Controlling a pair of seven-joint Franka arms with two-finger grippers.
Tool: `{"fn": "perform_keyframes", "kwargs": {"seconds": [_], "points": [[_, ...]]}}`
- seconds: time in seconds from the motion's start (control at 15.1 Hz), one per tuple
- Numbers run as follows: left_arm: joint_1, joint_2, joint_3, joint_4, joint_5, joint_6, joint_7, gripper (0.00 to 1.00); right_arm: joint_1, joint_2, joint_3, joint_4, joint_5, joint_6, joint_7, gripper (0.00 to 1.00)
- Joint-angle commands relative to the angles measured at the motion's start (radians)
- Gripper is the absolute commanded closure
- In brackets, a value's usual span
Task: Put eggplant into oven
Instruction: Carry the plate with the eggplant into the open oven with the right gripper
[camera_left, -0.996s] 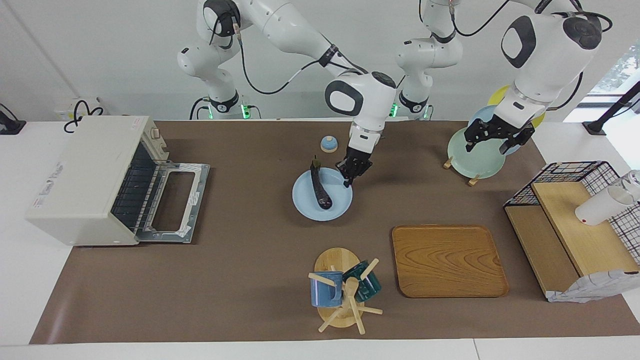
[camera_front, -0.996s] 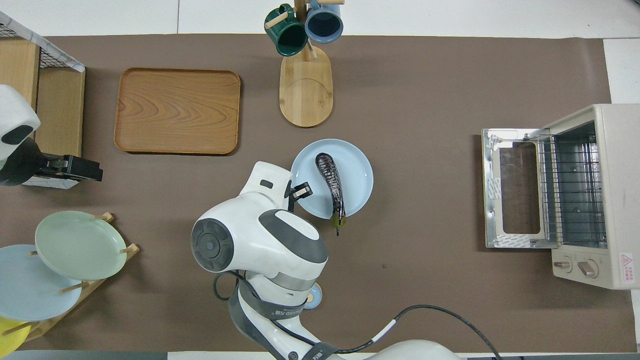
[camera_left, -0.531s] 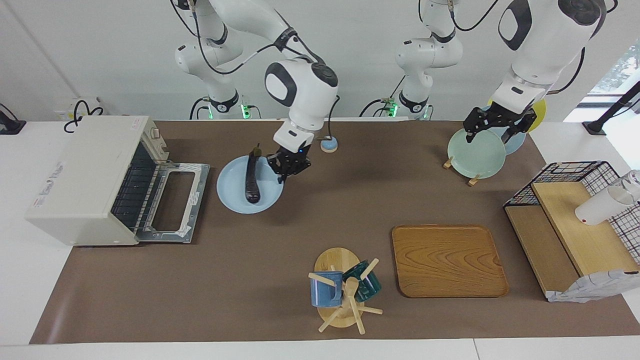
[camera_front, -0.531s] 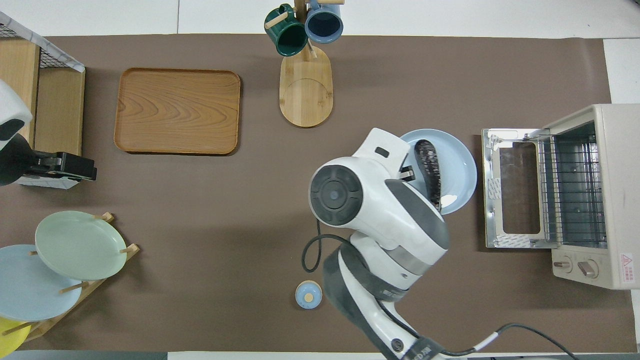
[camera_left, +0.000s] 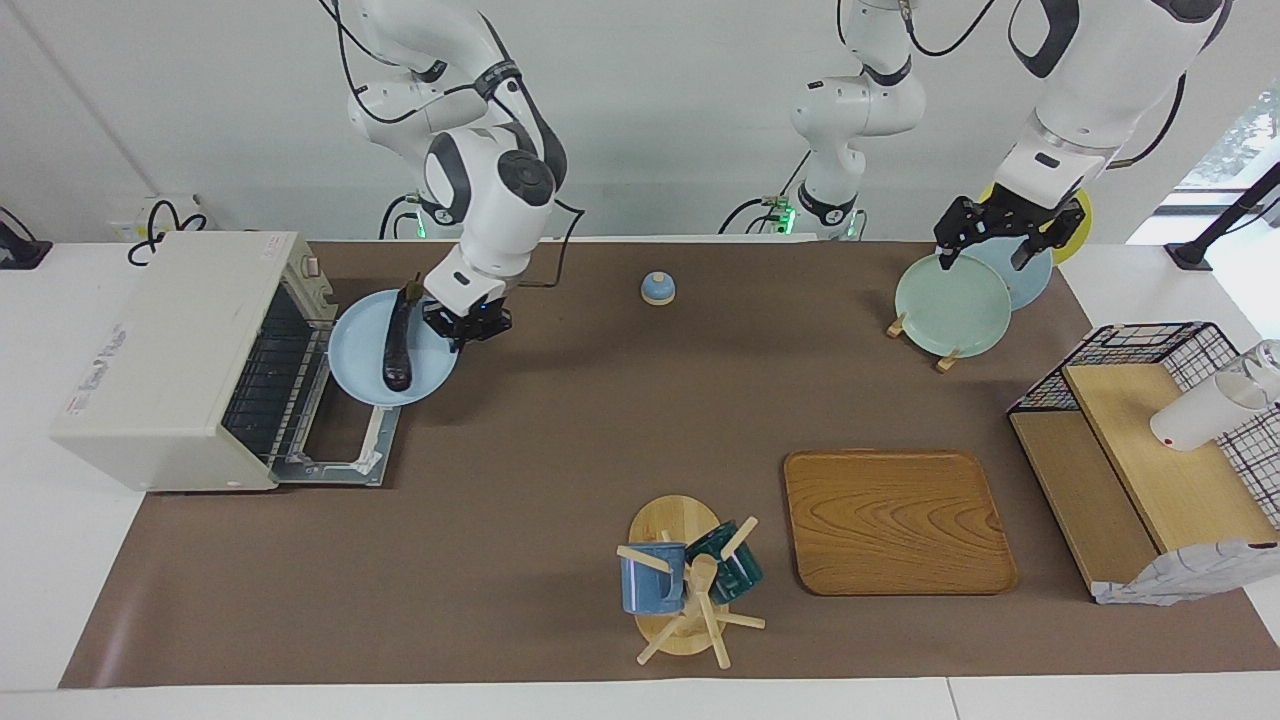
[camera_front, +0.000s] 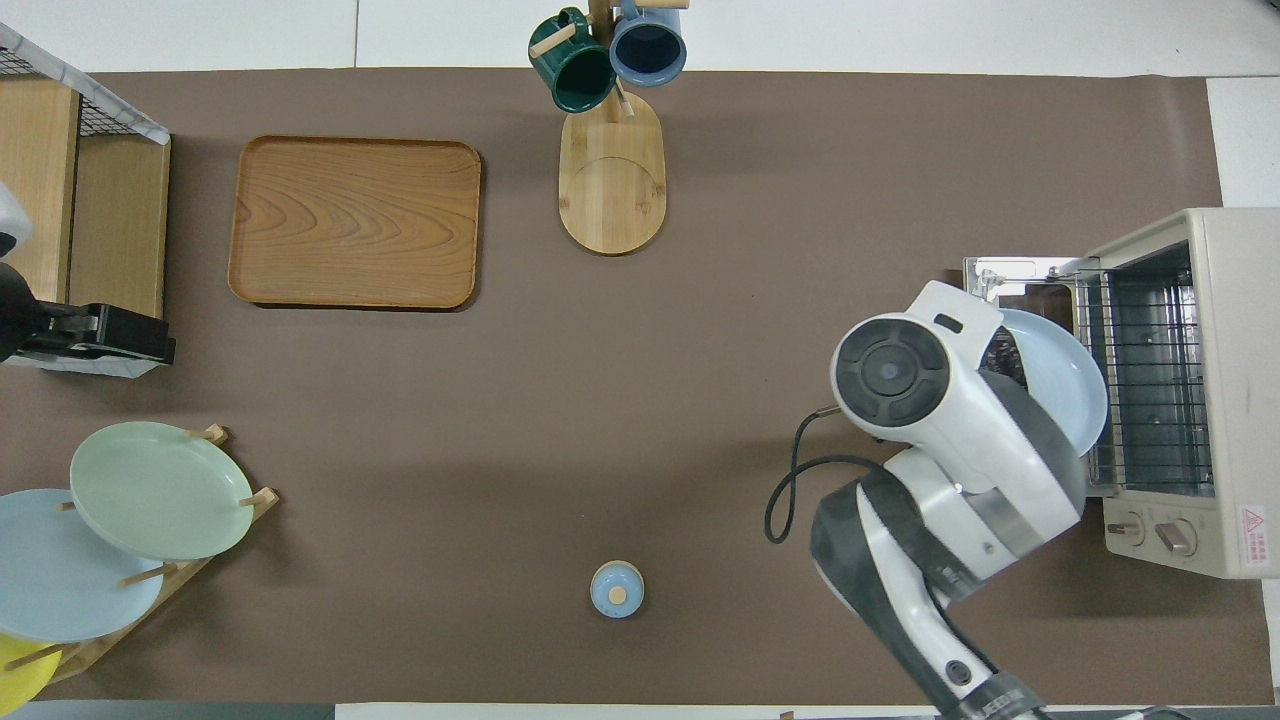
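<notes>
Right gripper (camera_left: 468, 328) is pinched shut on the rim of a light blue plate (camera_left: 360, 375), holding it up in the air over the oven's dropped door (camera_left: 340, 455). The eggplant (camera_left: 397, 340) lies along the plate, just beside the gripper on its oven side, stem end pointing toward the robots, rounded end toward the plate's opposite rim. The plate's edge away from the gripper reaches the oven (camera_left: 170, 355) mouth, right at the wire rack (camera_left: 262, 375). In the overhead view the right arm's wrist covers most of the plate (camera_front: 1065, 385); only a sliver of the eggplant (camera_front: 1003, 357) shows past the wrist, with the rack (camera_front: 1150, 385) just ahead of the plate.

Left gripper (camera_left: 990, 240) hangs with fingers spread wide, holding nothing, over the pale green plate (camera_left: 950, 292) on the plate rack at the left arm's end of the table; this arm waits. A blue plate (camera_left: 1025, 275) and a yellow plate (camera_left: 1075, 225) stand just past the green one.

Well away from both grippers: small blue knob (camera_left: 657, 288), wooden tray (camera_left: 895, 520), mug tree (camera_left: 685, 585) with two mugs.
</notes>
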Motion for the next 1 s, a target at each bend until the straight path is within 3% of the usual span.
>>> {"fn": "perform_keyframes", "kwargs": {"seconds": [0.0, 0.53, 0.93], "points": [[-0.007, 0.013, 0.0, 0.027, 0.024, -0.028, -0.015, 0.0, -0.126, -0.016, 0.013, -0.046, -0.019, 0.091, -0.128, 1.0], [-0.005, 0.009, -0.002, 0.027, 0.024, -0.029, -0.012, 0.0, -0.362, -0.025, 0.013, -0.069, -0.019, 0.157, -0.416, 1.0], [-0.027, 0.04, 0.004, 0.074, 0.024, -0.069, -0.013, 0.0, -0.43, -0.044, 0.013, -0.17, -0.012, 0.286, -0.455, 1.0]]}}
